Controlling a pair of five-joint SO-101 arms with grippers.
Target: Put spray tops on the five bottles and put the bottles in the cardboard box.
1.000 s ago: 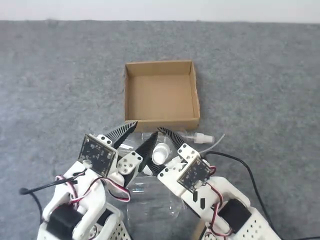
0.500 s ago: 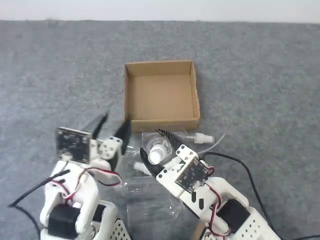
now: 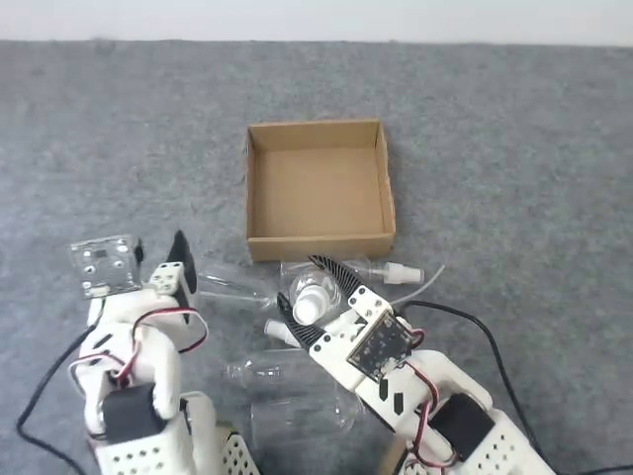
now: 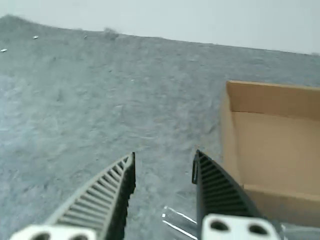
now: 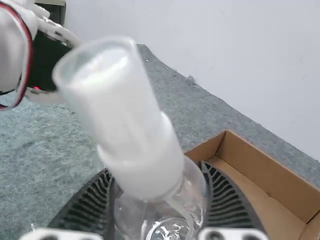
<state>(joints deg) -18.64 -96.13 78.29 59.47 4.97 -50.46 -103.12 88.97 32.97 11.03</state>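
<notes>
My right gripper (image 3: 305, 287) is shut on a clear bottle (image 3: 310, 297) with a white spray top, held upright just in front of the cardboard box (image 3: 316, 188). In the right wrist view the capped bottle (image 5: 130, 135) stands between the jaws of the right gripper (image 5: 156, 175). My left gripper (image 3: 185, 262) stands open to the left, apart from that bottle. The left wrist view shows the left gripper (image 4: 164, 162) with nothing between its fingers, the box (image 4: 272, 145) off to one side. Another clear bottle (image 3: 234, 284) lies between the two grippers.
A loose spray top (image 3: 396, 272) with its tube lies at the box's near right corner. A second loose top (image 3: 277, 332) and more clear bottles (image 3: 272, 371) lie near the arms' bases. Grey carpet (image 3: 514, 178) stretches around the box.
The left gripper has drawn back to the left, uncovering a lying bottle. The right gripper keeps its bottle in place.
</notes>
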